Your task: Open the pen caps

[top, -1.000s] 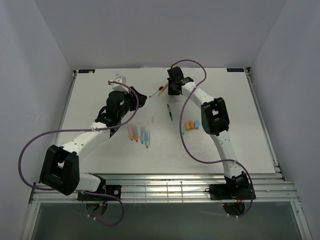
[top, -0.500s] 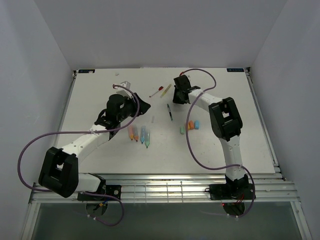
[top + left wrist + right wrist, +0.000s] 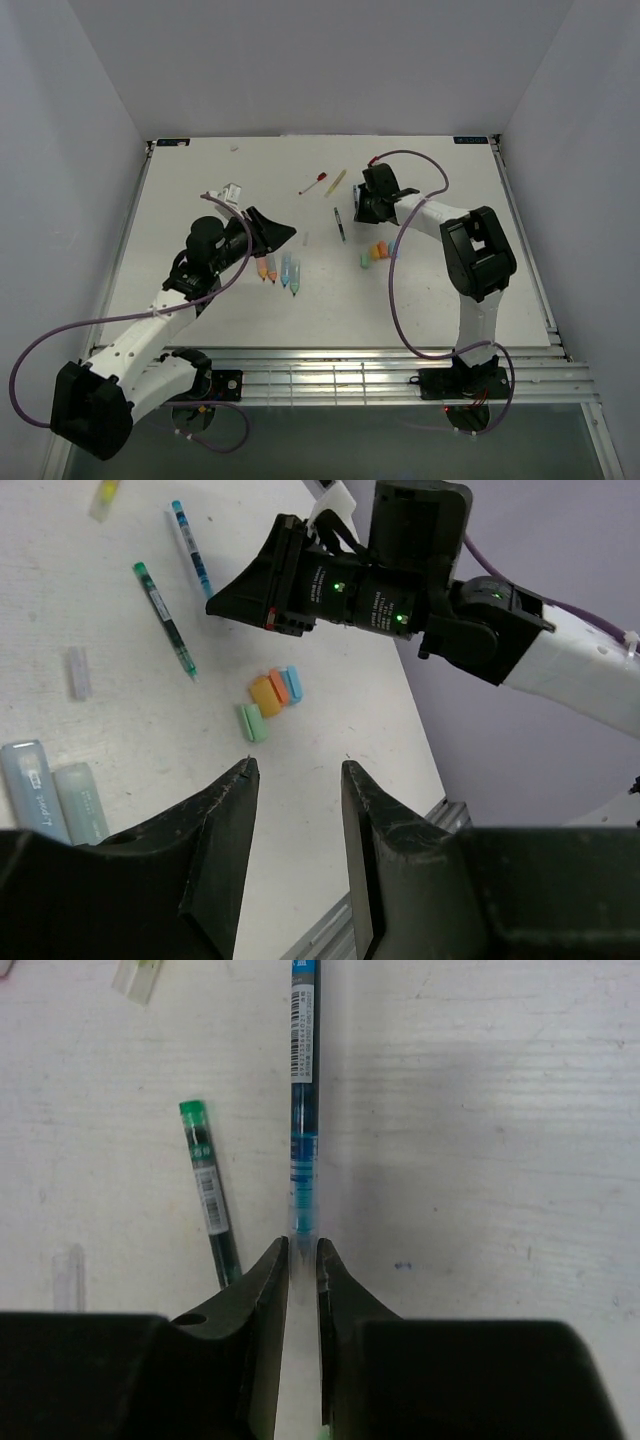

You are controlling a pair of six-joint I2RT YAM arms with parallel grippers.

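Observation:
Green [image 3: 252,722], orange [image 3: 267,695] and blue [image 3: 292,682] pen caps lie loose in a cluster on the white table; they also show in the top view [image 3: 375,253]. My right gripper [image 3: 302,1242] is shut on the clear-tipped end of a thin blue pen [image 3: 302,1080], which it holds just above the table. A thin green pen [image 3: 210,1195] lies just left of it. My left gripper [image 3: 297,768] is open and empty, held above the table near the thick markers [image 3: 278,268], well short of the caps.
A red pen [image 3: 313,183] and a yellowish pen [image 3: 333,181] lie at the back. A small clear cap [image 3: 78,672] lies by the markers. The table's near edge with metal rails [image 3: 330,370] runs along the bottom.
My left arm has drawn back toward the near side and its gripper now sits over the markers. My right gripper has moved nearer and to the right, carrying the blue pen along.

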